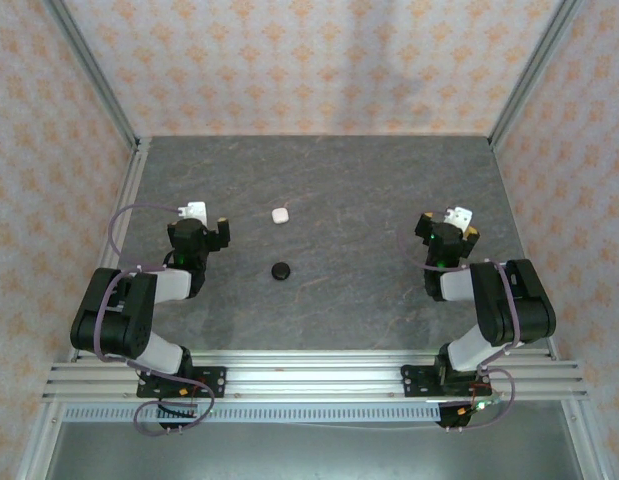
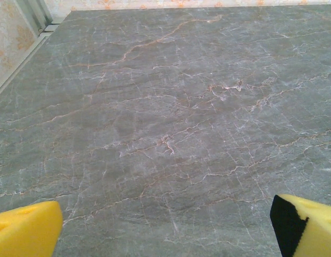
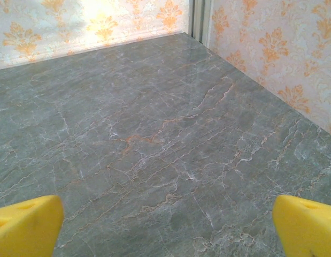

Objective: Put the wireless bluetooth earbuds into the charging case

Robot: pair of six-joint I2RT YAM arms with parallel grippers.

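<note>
Grey veined table [image 1: 389, 180], patterned walls on three sides. Near mid-table, slightly left of centre: charging case [image 1: 280, 215], with black disc [image 1: 281, 270] apart from it toward the near edge. Spread wide, nothing held: left jaws and right jaws alike. Case off to the right of left jaws, roughly level, well farther from right jaws. Rounded-square, no long axis to favour. Probably a reach for left jaws.

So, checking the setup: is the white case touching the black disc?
No, the white case lies well apart from the black disc.
</note>
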